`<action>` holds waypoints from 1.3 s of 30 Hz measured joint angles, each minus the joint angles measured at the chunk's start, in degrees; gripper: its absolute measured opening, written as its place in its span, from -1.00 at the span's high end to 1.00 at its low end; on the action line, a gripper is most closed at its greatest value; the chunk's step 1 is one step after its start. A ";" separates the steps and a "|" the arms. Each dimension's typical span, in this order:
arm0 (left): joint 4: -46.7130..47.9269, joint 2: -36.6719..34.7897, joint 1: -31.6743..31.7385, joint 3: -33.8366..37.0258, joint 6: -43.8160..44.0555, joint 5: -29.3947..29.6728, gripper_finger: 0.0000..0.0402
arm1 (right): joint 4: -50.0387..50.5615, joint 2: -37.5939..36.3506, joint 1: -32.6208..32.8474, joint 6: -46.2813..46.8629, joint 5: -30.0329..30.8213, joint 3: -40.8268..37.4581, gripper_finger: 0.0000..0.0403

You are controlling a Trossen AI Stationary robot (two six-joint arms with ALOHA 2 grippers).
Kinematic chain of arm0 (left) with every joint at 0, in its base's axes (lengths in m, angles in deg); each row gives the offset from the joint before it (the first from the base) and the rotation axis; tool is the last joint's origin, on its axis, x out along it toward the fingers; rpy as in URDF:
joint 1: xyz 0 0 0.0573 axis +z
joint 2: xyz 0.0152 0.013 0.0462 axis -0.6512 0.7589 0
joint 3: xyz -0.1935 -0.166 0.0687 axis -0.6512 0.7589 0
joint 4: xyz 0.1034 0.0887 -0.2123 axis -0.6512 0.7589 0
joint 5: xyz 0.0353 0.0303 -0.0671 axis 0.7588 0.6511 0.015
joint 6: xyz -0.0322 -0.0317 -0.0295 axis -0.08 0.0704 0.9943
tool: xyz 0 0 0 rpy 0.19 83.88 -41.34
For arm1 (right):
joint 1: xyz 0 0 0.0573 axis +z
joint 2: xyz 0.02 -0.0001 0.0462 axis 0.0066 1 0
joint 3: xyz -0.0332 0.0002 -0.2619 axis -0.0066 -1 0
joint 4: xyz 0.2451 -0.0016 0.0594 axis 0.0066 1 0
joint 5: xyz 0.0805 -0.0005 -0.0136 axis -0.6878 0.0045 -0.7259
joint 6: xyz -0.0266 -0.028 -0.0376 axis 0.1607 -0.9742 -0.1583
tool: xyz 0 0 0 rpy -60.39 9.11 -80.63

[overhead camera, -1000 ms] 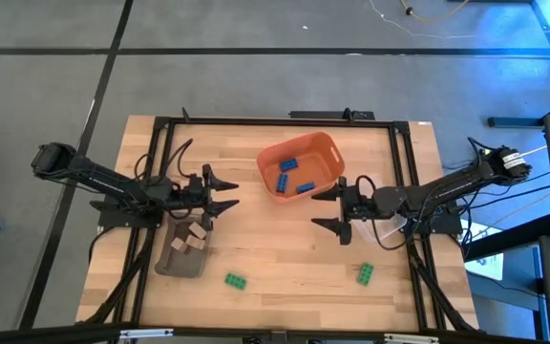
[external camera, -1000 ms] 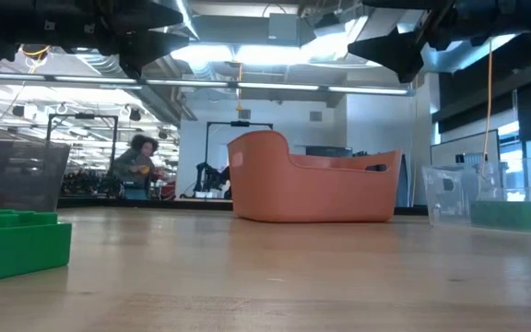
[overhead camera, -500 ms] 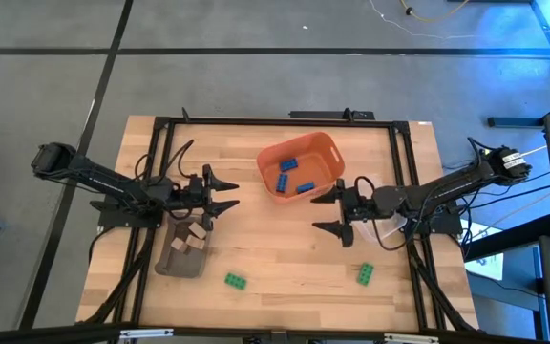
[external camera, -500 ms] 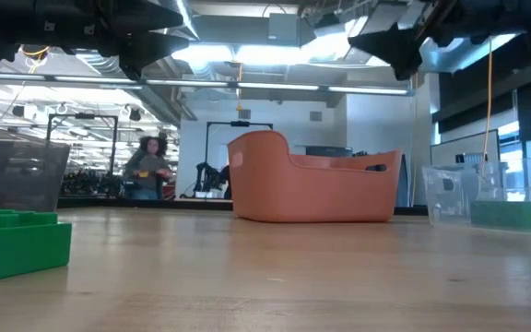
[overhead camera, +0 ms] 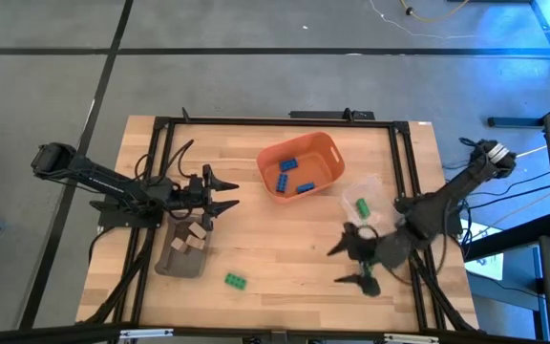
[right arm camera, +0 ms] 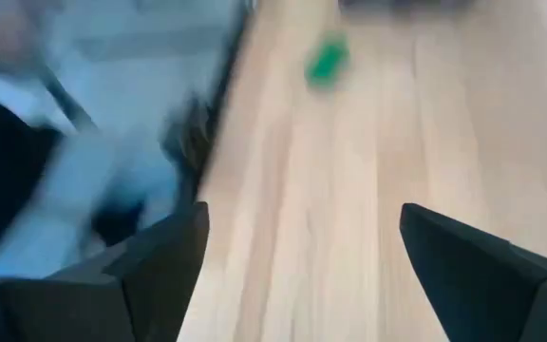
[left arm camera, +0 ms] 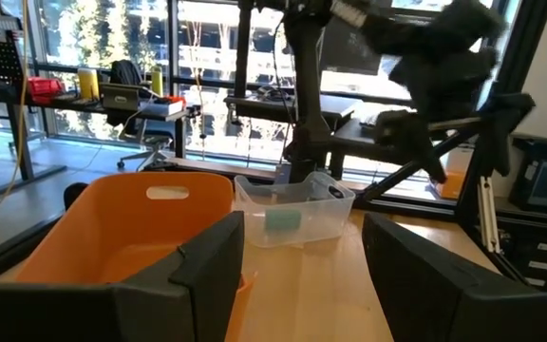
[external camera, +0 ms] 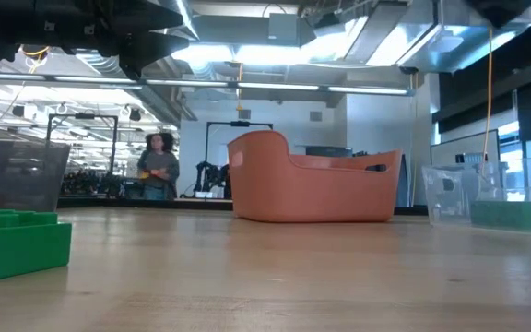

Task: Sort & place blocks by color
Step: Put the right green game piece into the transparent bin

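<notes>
Blue blocks [overhead camera: 295, 176] lie in the orange bin [overhead camera: 299, 164]. Tan blocks [overhead camera: 193, 236] sit in the grey-brown tray [overhead camera: 181, 254]. One green block [overhead camera: 360, 206] rests in a clear bin [overhead camera: 361, 205]. Another green block [overhead camera: 235, 280] lies flat on the table near the near edge; it also shows in the low view [external camera: 17, 244] and, blurred, in the right wrist view [right arm camera: 328, 59]. My right gripper [overhead camera: 345, 266] is open, above the table's near right part, pointing left. My left gripper [overhead camera: 223, 191] is open, hovering beyond the tray.
A black frame [overhead camera: 275, 121] runs round the tabletop. In the low view the orange bin [external camera: 312, 189] stands mid-table with the clear bin [external camera: 468, 198] to its right. A person [external camera: 158, 168] stands far off in the room. Bare wood lies between the tray and my right gripper.
My right gripper has swung from beside the orange bin toward the table's near edge, staying open, and the clear bin it stood over now shows. The green block that lay near the right near corner no longer shows plainly beside the gripper. The person behind has walked right.
</notes>
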 joint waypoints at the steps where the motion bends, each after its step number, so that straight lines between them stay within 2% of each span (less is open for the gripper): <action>1: -0.02 0.00 0.00 0.00 0.21 0.00 -0.04 | 7.23 1.68 1.49 3.03 0.45 3.64 -0.72; 6: 0.00 0.00 0.00 0.00 0.28 0.00 -0.03 | 37.75 11.82 7.19 18.10 -0.28 16.53 -0.72; 8: -0.02 0.00 0.00 -0.02 0.30 0.02 -0.03 | 43.68 15.75 8.51 17.73 -2.96 19.16 -0.72; 10: -0.02 0.00 0.00 0.00 0.28 0.02 -0.03 | 47.02 19.02 9.31 12.03 -6.17 20.33 -0.72; 18: -0.10 0.00 0.00 -0.02 0.01 0.02 -0.03 | 48.36 28.60 9.66 -2.36 -13.56 20.40 -0.72; 24: -0.37 -0.02 0.00 0.00 -0.14 0.03 -0.04 | 48.44 33.23 9.58 -12.77 -13.79 20.40 -0.72; 34: -0.39 0.00 0.00 -0.01 0.13 0.04 -0.04 | 48.31 40.30 9.55 -19.41 -13.69 19.26 -0.72; 39: -0.41 0.00 -0.02 -0.02 0.15 0.07 -0.03 | 47.32 41.06 9.55 -19.62 -14.34 17.95 -0.67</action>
